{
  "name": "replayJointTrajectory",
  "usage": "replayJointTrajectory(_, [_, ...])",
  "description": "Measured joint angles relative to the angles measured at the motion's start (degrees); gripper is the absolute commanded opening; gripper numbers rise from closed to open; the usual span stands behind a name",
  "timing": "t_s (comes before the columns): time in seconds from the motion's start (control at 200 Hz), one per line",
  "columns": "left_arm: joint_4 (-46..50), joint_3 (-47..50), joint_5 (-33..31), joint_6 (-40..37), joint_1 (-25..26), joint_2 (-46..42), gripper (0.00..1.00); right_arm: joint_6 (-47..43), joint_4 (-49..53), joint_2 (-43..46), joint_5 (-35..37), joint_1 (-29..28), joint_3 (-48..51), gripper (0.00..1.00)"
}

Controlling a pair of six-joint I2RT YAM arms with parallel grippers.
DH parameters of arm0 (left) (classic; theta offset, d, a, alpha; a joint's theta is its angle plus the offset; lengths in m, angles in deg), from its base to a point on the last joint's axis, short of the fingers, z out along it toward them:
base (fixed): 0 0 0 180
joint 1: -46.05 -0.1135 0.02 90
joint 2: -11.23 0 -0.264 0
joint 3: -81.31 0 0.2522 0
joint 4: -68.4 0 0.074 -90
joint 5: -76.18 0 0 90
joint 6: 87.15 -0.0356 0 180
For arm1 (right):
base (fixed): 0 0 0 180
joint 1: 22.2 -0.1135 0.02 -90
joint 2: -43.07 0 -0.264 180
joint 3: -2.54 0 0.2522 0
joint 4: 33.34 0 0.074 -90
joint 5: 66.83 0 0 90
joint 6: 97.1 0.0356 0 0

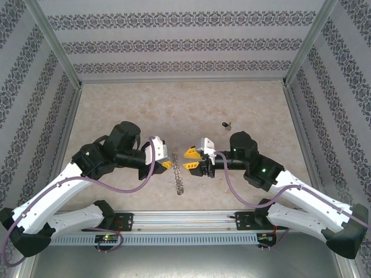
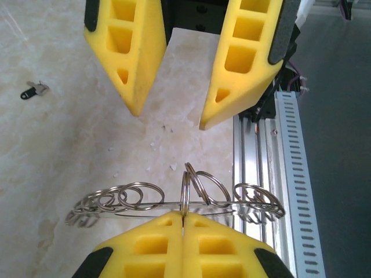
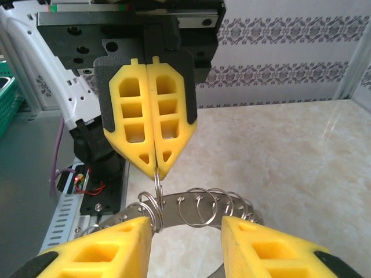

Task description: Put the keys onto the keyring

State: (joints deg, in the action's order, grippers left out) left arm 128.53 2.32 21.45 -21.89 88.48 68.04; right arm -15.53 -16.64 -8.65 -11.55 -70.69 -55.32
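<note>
Keyring [image 1: 178, 176] sits between the two grippers, above the near middle of the pale marbled surface [image 1: 174, 110]. From above it shows as a narrow, edge-on strip of metal. The right wrist view shows its flat grey band [image 2: 174, 204] fringed with many small wire loops. Whether its lower edge touches the surface cannot be told.

The left gripper [image 1: 168, 164] comes in from the keyring's left. Its yellow fingers are pressed together and pinch one upright wire loop on the rim. The closed tips and the trapped loop show in its own wrist view [image 2: 183, 215] and again from the opposite side [image 3: 155, 171].

The right gripper [image 1: 188, 160] faces it from the keyring's right, fingers spread apart and holding nothing. In its own wrist view [image 3: 185, 223] the two fingers straddle the fringed rim [image 3: 203, 208] without clearly touching it. From the left wrist they stand just beyond the keyring, parted [image 2: 169, 119].

The key [image 1: 226, 124], tiny, with a dark head, lies flat on the surface well beyond the keyring, on its far right. It is clear of both grippers and also shows in the left wrist view [image 2: 32, 90].
</note>
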Motion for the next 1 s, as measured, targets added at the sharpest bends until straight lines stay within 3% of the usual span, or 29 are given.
replayJointTrajectory(0.265, [4.9, -1.4, -1.2, -2.4, 0.8, 2.6, 0.00, -0.9, 1.2, -2.4, -0.8, -0.4, -1.3, 0.27])
replayJointTrajectory(0.999, [7.0, -3.2, -2.2, -4.3, 1.9, 4.9, 0.00, -1.0, 1.6, -9.3, -5.7, -2.4, -2.8, 0.21])
